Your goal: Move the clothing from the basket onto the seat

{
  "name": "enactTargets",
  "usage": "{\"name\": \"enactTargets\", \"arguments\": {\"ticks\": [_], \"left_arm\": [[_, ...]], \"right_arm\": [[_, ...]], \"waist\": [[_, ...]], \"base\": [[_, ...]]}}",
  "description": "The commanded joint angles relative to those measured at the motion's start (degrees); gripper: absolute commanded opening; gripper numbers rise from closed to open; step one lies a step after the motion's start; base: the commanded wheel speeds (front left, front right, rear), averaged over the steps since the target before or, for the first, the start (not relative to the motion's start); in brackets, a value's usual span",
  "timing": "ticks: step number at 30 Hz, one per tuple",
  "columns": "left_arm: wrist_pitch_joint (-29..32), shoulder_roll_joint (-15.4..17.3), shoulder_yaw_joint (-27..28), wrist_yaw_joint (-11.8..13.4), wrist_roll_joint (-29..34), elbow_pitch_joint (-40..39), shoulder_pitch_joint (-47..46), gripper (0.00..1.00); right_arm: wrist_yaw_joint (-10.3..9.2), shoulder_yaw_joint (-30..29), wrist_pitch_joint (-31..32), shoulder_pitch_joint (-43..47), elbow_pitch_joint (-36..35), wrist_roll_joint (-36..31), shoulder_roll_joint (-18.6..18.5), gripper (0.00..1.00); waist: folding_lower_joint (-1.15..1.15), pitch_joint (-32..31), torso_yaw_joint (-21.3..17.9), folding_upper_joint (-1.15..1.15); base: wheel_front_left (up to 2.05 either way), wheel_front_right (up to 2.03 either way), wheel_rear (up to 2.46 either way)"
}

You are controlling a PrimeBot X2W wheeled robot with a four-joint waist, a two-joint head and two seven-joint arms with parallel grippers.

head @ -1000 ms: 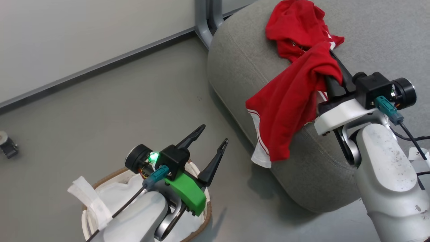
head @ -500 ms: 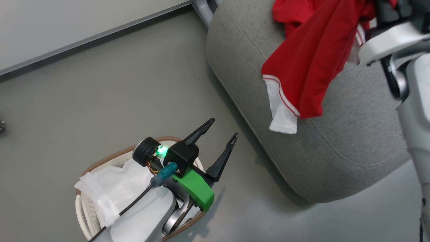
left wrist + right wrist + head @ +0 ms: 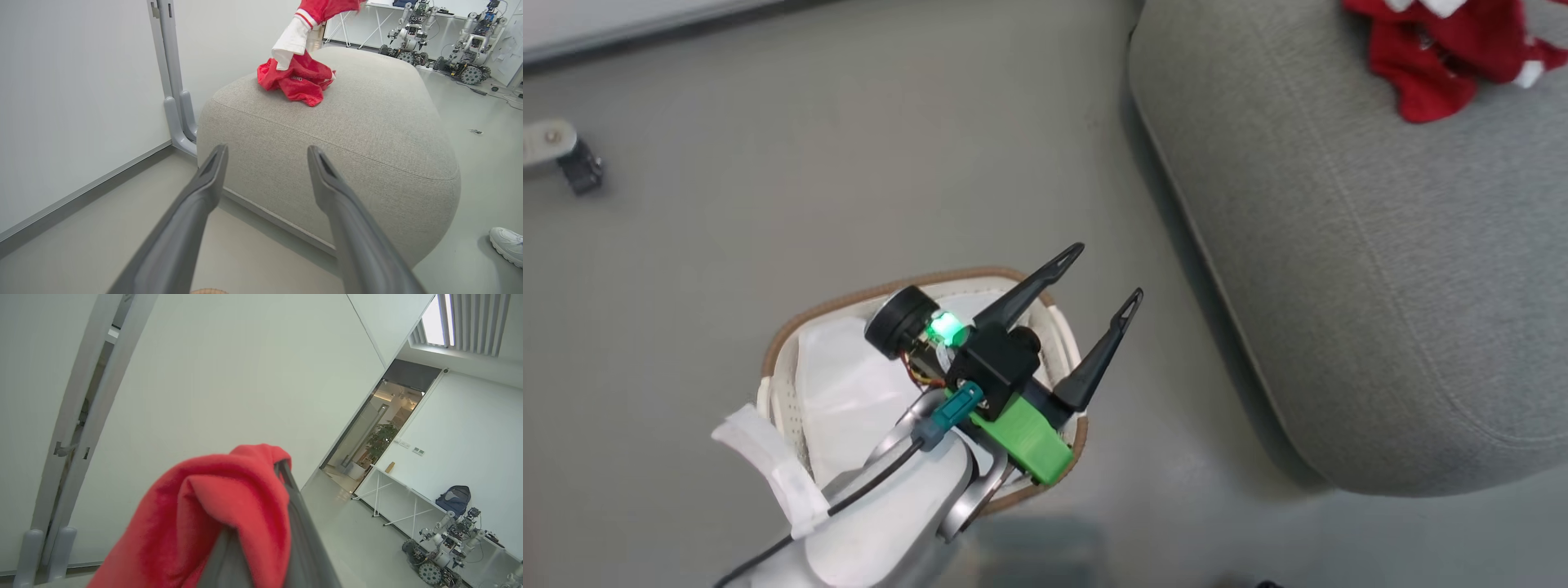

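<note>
My left gripper (image 3: 1107,271) hangs open over the basket (image 3: 849,300), nothing between its fingers. The basket is small and white with a brown rim, and its white cloth liner (image 3: 841,376) shows inside. To the right stands the big grey seat (image 3: 1339,286), with a crumpled red garment (image 3: 1429,57) lying on its top. In the left wrist view my left gripper (image 3: 267,149) points at the seat (image 3: 347,134); one red garment (image 3: 298,79) lies there and a second with white trim (image 3: 292,41) hangs above it. My right gripper (image 3: 283,467) is raised and shut on that red clothing (image 3: 229,506).
A grey door post (image 3: 171,81) stands against the white wall left of the seat. A small caster (image 3: 572,159) sits on the floor at far left. A person's white shoe (image 3: 506,245) rests right of the seat. Other robots (image 3: 408,32) stand in the background.
The head camera has swung down and left. My right arm has lifted the red garment up and out of the head view. My left gripper stays open over the basket.
</note>
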Motion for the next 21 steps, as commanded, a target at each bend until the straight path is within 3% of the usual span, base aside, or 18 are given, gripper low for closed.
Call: {"name": "enactTargets", "arguments": {"ticks": [1,4,11,13,20,21], "left_arm": [[-0.18,0.57,0.19,-0.26,1.14,-0.51,-1.69,1.00],[-0.17,0.49,-0.30,-0.60,2.14,-0.96,-3.14,1.00],[0.60,0.95,-1.05,-0.94,3.62,-1.45,-5.91,1.00],[0.52,1.10,-1.09,-0.95,3.62,-1.41,-6.01,1.00],[0.54,1.43,-1.62,-1.28,3.02,-0.96,-5.57,1.00],[0.53,1.40,-1.59,-1.21,2.98,-0.91,-5.57,1.00]], "right_arm": [[-0.08,-1.32,0.14,-0.41,1.65,-0.45,-0.57,0.00],[-0.08,-3.87,-0.76,0.82,5.04,-0.48,-0.56,0.00],[-0.08,-10.62,-6.79,5.85,14.81,-1.88,5.65,0.00],[-0.08,-11.09,-8.74,7.53,17.40,-2.45,8.50,0.00],[-0.08,-11.57,-13.59,9.80,24.74,-4.96,13.44,0.00],[-0.08,-11.33,-13.93,9.79,25.29,-4.98,13.87,0.05]], "waist": [[0.00,6.79,4.74,0.00],[0.00,9.95,5.83,0.00],[0.00,15.08,6.76,0.00],[0.00,15.51,6.58,0.00],[0.00,15.08,5.30,0.00],[0.00,14.87,5.13,0.00]], "base": [[0.00,0.00,0.00],[0.00,0.00,0.00],[0.00,0.00,0.00],[0.00,0.00,0.00],[0.00,0.00,0.00],[0.00,0.00,0.00]]}}
